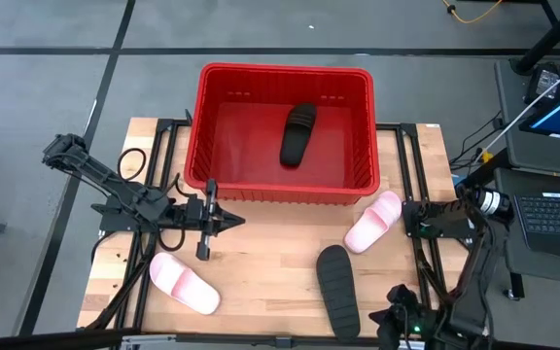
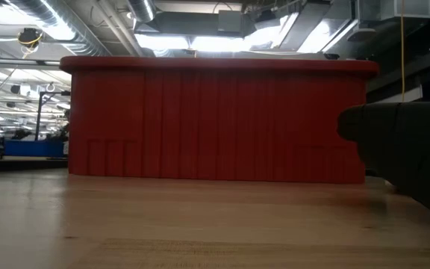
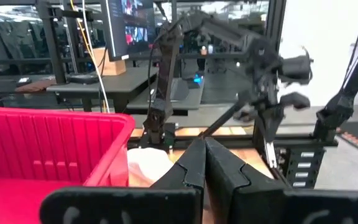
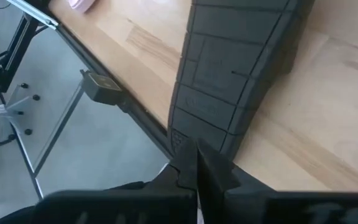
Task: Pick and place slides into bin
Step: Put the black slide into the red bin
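Note:
The red bin (image 1: 282,185) stands at the table's far middle, and one black slide (image 1: 297,133) lies on its floor. A pale pink slide (image 1: 183,283) lies near the front left. Another pink slide (image 1: 373,222) lies in front of the bin's near right corner. A second black slide (image 1: 338,290) lies at the front, sole up; it also shows in the right wrist view (image 4: 241,74). My left gripper (image 1: 233,222) is shut and empty just in front of the bin's near wall. My right gripper (image 4: 196,163) is shut, low at the table's near right, just short of that black slide.
Black metal frame rails (image 1: 408,175) run along both sides of the wooden table. The table's near edge (image 4: 135,112) lies close beside the front black slide. Bare wood shows between the two front slides. A desk with laptops (image 1: 552,194) stands off the table's right.

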Action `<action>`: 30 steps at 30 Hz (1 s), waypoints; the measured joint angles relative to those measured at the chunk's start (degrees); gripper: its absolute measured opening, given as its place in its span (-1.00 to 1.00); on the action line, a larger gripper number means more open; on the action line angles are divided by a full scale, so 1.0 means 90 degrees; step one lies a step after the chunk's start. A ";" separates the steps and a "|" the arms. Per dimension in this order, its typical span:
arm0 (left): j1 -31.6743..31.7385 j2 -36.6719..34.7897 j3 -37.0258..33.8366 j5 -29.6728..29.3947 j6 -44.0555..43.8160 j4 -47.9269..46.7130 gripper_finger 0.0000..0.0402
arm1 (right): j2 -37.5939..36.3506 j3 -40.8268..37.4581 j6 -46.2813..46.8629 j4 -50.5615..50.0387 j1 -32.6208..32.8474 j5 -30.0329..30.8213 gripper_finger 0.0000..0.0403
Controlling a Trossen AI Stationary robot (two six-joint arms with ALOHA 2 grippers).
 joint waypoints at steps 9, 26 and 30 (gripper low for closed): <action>0.0000 -0.0002 0.0000 -0.0005 0.0000 0.0205 -0.99 | -0.0478 -0.0841 0.0012 0.0419 -0.0002 0.0058 -0.99; 0.0000 -0.0002 0.0000 -0.0024 -0.0002 0.0201 -0.99 | -0.2846 -0.4910 -0.1830 0.6158 -0.0008 0.0170 -0.97; 0.0000 -0.0002 0.0000 -0.0027 -0.0001 0.0196 -0.99 | -0.2841 -0.5470 -0.1814 0.6842 -0.0074 0.0168 -0.92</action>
